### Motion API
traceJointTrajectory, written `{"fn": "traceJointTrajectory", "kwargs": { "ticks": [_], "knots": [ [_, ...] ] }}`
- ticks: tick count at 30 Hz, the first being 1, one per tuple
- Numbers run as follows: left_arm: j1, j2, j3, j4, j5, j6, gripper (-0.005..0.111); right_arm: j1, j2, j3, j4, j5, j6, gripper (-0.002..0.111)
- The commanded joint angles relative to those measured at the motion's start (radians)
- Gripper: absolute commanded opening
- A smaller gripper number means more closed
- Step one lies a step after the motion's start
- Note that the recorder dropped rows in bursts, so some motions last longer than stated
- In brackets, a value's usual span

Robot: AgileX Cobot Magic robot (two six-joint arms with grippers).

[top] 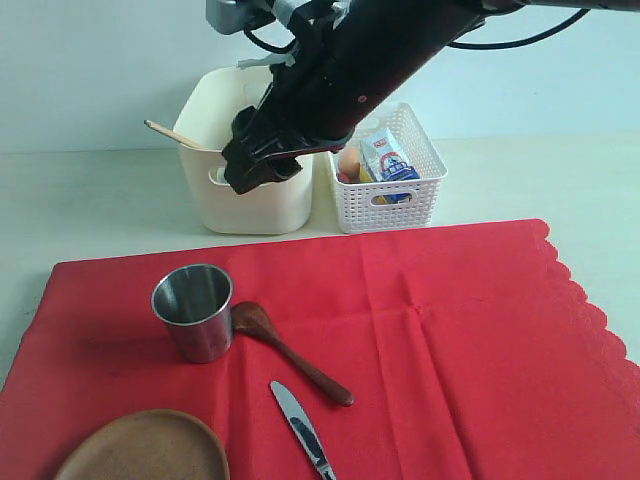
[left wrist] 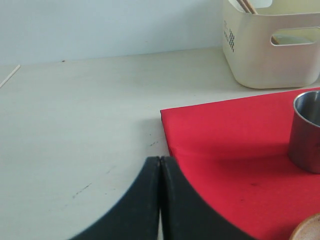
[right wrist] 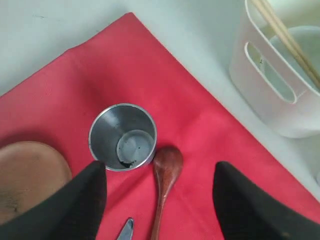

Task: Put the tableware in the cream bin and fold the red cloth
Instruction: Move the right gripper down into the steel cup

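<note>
A large bright red cloth [top: 450, 340] with one scalloped edge lies spread flat on the pale tabletop [top: 100, 200]. On its left half stands a round steel cup [top: 193, 312], upright and empty. A dark wooden spoon [top: 290, 350] lies on the cloth with its bowl right beside the cup. A metal knife [top: 303, 428] and a brown wooden plate [top: 145, 448] rest at the cloth's near edge.

Just beyond the cloth's far edge sits the tall cream plastic bin [top: 255, 215]. It holds two wooden chopsticks [right wrist: 285, 39] leaning out and a pale green-white bowl [right wrist: 305, 40]. Next to it, also off the cloth, a white lattice basket [top: 400, 205] holds an egg [top: 349, 160] and a small carton [top: 388, 160].

The right hand [right wrist: 157, 172] hangs above the cloth's far-left part, its fingers spread and holding nothing. The left hand [left wrist: 160, 159] is pressed together, empty, well above the table, away from the cloth's far corner.
</note>
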Motion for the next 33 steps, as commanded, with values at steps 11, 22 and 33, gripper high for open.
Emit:
{"fn": "traceJointTrajectory", "kwargs": {
  "ticks": [11,22,33],
  "knots": [
    [-0.002,-0.006,0.003,0.003,-0.008,0.000,0.000,-0.003,0.009,0.035,0.080,-0.004,0.047,0.059],
    [-0.002,-0.006,0.003,0.003,-0.008,0.000,0.000,-0.003,0.087,0.035,0.305,-0.085,-0.044,0.059],
    [-0.002,-0.006,0.003,0.003,-0.008,0.000,0.000,-0.003,0.133,0.030,0.162,-0.076,-0.174,0.059]
  ]
}}
